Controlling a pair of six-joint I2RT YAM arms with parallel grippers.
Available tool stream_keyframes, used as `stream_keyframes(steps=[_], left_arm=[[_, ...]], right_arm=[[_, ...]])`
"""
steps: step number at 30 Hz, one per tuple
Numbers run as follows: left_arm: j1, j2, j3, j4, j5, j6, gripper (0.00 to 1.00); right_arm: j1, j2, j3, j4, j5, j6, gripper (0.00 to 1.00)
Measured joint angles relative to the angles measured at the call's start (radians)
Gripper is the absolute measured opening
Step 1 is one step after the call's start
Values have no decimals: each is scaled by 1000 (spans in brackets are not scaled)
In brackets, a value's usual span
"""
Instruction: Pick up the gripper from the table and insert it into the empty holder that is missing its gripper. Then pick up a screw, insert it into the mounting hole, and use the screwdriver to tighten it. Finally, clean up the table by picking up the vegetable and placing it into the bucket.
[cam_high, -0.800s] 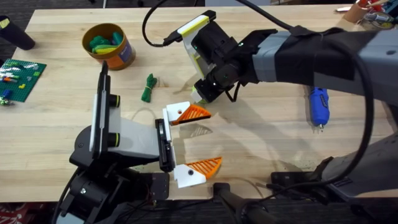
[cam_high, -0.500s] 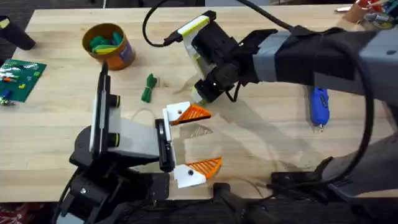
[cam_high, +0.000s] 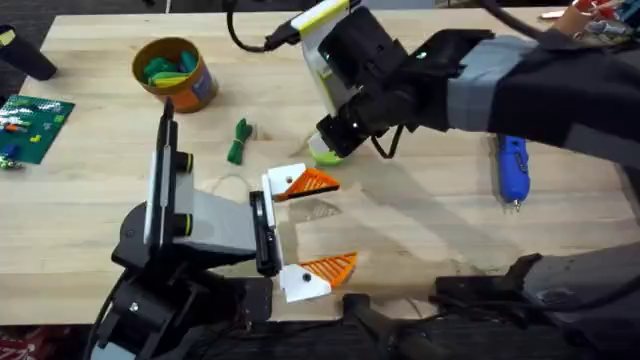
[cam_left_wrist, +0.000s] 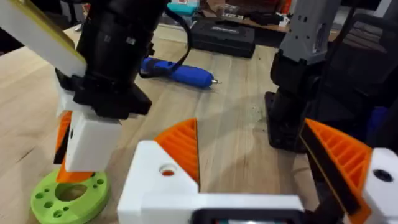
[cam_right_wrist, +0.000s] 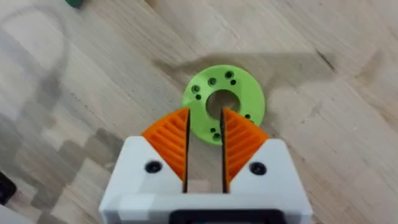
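The right gripper has moved back, fingers nearly closed over the green disc. The left gripper is wide open. The bucket holds green toys.

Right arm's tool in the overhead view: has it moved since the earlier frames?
Yes, slightly. The right tool has shifted away from the arms' bases and a little toward the blue screwdriver, which stayed put; the lime-green disc now shows beneath it.

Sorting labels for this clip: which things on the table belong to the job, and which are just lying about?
Job:
screwdriver
vegetable
bucket
lime-green disc, under the right gripper

Lying about:
green brick plate
black case
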Motion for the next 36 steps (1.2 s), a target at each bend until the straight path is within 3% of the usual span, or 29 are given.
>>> stream_keyframes(steps=[17, 36], left_arm=[[0, 0, 0, 0, 0, 0, 991], [0, 0, 0, 0, 0, 0, 991]], right_arm=[[0, -2, 0, -69, 66, -28, 276], [0, 98, 0, -68, 80, -28, 276]])
